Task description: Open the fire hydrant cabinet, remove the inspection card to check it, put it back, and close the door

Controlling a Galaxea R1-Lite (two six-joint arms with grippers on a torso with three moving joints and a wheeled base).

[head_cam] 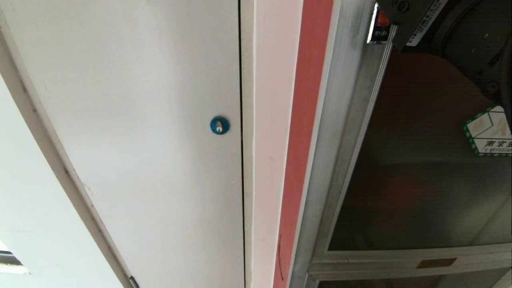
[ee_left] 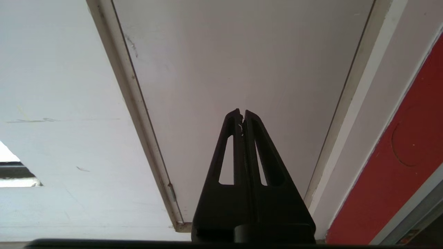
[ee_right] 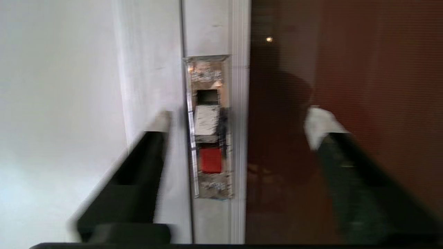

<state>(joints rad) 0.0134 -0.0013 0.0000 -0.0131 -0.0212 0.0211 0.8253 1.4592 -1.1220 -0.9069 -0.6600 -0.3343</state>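
Two right gripper (ee_right: 238, 135) fingers (ee_right: 138, 162) standing wide apart, gripping nothing, facing red latch (ee_right: 211, 159) on door (head_cam: 420, 180) frame; door sitting shut on fire hydrant cabinet (head_cam: 340, 120). Left gripper (ee_left: 242, 116) pinched closed, pointing at white door (head_cam: 140, 120).

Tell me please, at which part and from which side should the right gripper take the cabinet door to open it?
Probably at the red latch, set in the door's aluminium frame edge. Come straight at the front: the open right gripper already straddles that strip, and the flat glass offers nothing to pinch.
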